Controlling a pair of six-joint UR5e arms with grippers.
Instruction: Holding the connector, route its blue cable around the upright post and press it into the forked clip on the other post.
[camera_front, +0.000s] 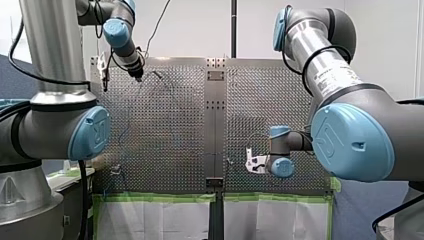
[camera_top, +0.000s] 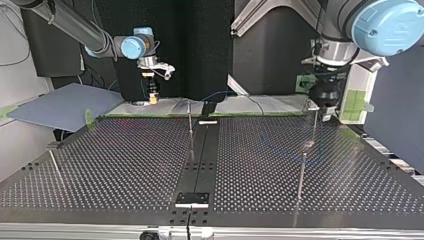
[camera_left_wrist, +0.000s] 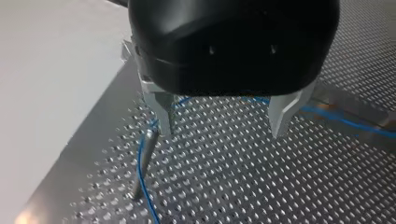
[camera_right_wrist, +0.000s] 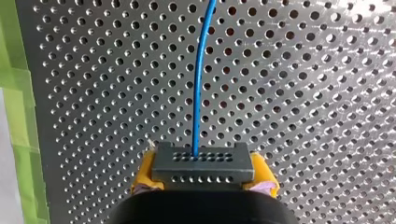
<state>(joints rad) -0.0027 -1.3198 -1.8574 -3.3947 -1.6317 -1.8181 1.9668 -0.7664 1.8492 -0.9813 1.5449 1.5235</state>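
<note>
Firmly pinched: the connector (camera_right_wrist: 203, 161) sits between my right gripper's (camera_right_wrist: 203, 177) yellow pads (camera_right_wrist: 142, 175), well apart from the post (camera_left_wrist: 144, 158).
Its blue cable (camera_right_wrist: 198, 93) leads straight ahead and passes just beside that post; my left gripper (camera_left_wrist: 222, 128), nearer, hangs wide open beside it.

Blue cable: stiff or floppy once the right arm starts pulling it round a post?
Probably springy rather than limp: the blue cable leaves the connector in one smooth arc, no kinks. Likely light; it is thin beside the post. It may slide on that smooth metal, so keep tension.
</note>
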